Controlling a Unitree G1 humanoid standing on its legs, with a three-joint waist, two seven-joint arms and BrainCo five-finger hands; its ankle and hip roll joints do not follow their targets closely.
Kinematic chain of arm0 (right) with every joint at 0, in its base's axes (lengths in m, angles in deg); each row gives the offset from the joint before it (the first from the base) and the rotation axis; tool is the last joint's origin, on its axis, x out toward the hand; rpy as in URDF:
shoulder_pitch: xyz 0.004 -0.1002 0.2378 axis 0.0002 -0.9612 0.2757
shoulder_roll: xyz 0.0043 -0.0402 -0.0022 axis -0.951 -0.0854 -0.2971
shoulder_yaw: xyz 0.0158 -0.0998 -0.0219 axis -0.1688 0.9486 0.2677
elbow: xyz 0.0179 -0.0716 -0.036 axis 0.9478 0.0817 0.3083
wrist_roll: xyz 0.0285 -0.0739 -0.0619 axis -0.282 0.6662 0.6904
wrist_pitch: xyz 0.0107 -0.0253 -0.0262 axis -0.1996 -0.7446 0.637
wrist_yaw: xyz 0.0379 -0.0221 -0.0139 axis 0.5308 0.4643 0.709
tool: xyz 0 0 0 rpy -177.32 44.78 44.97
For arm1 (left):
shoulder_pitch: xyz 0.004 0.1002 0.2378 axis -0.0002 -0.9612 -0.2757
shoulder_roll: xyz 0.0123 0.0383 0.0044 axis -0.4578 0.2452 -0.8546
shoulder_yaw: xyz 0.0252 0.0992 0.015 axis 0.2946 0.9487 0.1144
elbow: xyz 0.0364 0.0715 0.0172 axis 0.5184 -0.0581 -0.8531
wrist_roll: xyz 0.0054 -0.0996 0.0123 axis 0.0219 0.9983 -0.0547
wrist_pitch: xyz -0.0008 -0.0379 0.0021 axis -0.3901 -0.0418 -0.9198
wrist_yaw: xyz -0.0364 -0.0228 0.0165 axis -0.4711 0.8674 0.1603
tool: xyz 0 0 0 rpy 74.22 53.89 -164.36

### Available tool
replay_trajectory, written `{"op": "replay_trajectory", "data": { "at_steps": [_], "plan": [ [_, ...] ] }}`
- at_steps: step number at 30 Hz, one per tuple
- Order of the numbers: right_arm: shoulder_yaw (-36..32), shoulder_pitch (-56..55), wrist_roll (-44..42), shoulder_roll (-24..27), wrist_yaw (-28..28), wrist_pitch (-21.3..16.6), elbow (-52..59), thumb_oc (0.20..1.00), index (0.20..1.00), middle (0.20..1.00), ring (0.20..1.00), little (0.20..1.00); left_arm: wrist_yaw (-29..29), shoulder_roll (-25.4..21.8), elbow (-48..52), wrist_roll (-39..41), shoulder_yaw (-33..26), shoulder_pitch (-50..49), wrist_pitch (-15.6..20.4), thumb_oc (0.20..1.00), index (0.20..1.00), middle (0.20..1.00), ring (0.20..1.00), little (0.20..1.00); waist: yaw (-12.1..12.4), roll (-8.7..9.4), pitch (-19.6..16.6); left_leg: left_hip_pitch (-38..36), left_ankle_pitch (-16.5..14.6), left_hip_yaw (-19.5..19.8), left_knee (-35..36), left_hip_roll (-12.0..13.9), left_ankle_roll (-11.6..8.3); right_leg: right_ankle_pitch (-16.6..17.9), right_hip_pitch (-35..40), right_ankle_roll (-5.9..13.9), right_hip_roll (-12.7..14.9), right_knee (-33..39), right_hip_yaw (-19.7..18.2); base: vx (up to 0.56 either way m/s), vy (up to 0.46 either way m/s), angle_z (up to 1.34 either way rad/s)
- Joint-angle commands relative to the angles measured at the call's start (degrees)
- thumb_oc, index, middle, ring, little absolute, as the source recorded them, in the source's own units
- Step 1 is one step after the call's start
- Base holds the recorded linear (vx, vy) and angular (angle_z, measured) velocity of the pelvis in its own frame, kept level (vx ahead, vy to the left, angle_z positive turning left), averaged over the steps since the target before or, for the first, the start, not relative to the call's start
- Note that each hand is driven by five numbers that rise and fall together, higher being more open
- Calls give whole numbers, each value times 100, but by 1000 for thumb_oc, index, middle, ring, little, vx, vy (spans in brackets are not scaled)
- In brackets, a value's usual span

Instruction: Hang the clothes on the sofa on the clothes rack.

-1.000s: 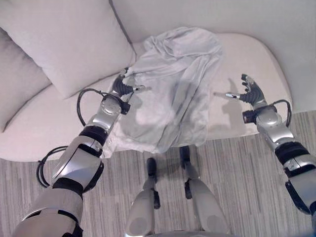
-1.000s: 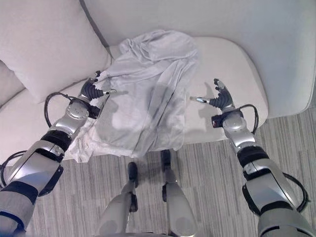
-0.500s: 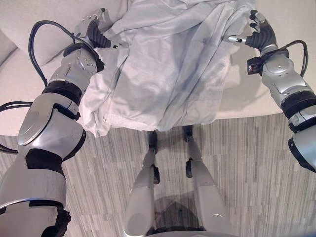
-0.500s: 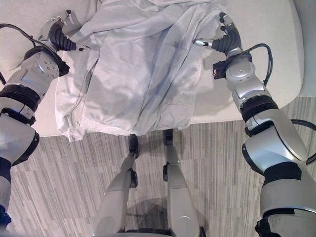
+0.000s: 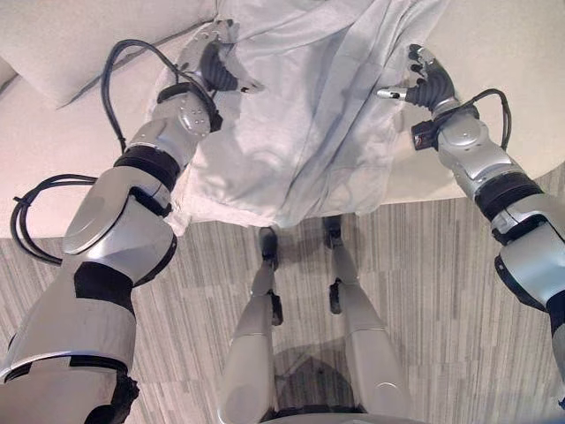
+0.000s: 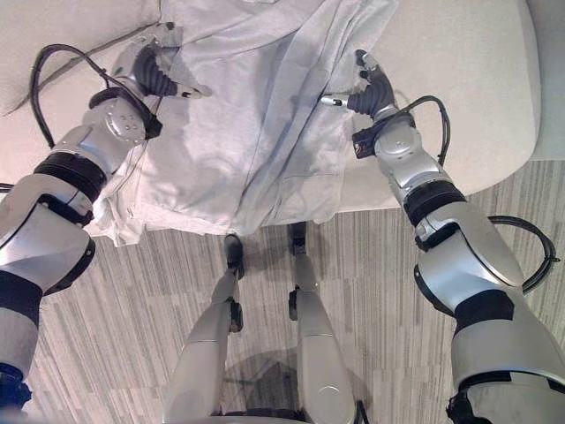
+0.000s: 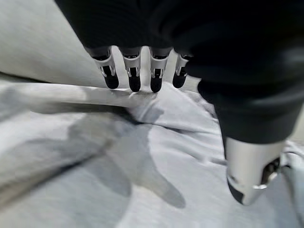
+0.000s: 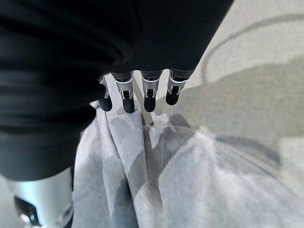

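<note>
Both hands have closed in on the garment since a second ago, when they hovered wide at its sides, and the head camera has tipped down and nearer too. Now the left hand (image 5: 216, 69) sits over the left edge of the garment (image 5: 300, 132), fingers (image 7: 134, 76) straight and reaching down to a raised fold, thumb held apart; nothing pinched yet. On the other side the right hand (image 5: 426, 87) comes in at the right edge, fingers (image 8: 148, 97) straight, tips just at the bunched cloth, thumb off to one side, so that one is apart as well.

The garment, pale grey, lies spread across the sofa (image 5: 494, 53) seat, its lower hem hanging over the front edge toward the floor (image 5: 424, 291).

So this looks like the pick-up step, grasp not yet made. Next move, by my read: curl fingers and thumb round a fold on each side, get a firm bite on both edges, then lift together so the cloth comes clear without dragging.
</note>
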State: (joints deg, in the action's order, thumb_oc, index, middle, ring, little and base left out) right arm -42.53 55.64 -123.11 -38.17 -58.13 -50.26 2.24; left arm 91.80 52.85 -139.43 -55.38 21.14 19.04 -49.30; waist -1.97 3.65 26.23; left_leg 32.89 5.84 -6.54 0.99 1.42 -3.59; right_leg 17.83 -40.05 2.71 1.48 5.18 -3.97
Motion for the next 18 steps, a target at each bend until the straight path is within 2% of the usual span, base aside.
{"op": "replay_trajectory", "data": {
  "at_steps": [1, 11, 18],
  "plan": [
    [-69, 11, -197, -140, 69, -326, -15, 1000, 1000, 1000, 1000, 1000, 196, -219, -277, -101, 93, 301, 50, 1000, 1000, 1000, 1000, 1000, 85, -15, -335, -130, 204, 277, 401, 38, -329, -539, 253, 937, 64, -18, 14, 0, 0, 0],
    [-55, 93, -411, -186, 141, -452, 288, 1000, 1000, 1000, 1000, 1000, 288, -691, -474, -76, 175, 613, 26, 1000, 1000, 1000, 1000, 1000, -26, 72, -318, -2, 216, 236, 401, 90, -340, -485, 100, 971, 87, -18, 47, 0, 10, 0],
    [-63, -4, -854, 203, 65, -610, 892, 1000, 1000, 1000, 1000, 1000, 493, -926, -204, -80, 301, 814, 58, 1000, 1000, 1000, 1000, 1000, -36, 119, -281, 141, 242, 271, 401, 105, -334, -486, -14, 990, 128, -18, 90, 0, 9, 2]
  ]
}}
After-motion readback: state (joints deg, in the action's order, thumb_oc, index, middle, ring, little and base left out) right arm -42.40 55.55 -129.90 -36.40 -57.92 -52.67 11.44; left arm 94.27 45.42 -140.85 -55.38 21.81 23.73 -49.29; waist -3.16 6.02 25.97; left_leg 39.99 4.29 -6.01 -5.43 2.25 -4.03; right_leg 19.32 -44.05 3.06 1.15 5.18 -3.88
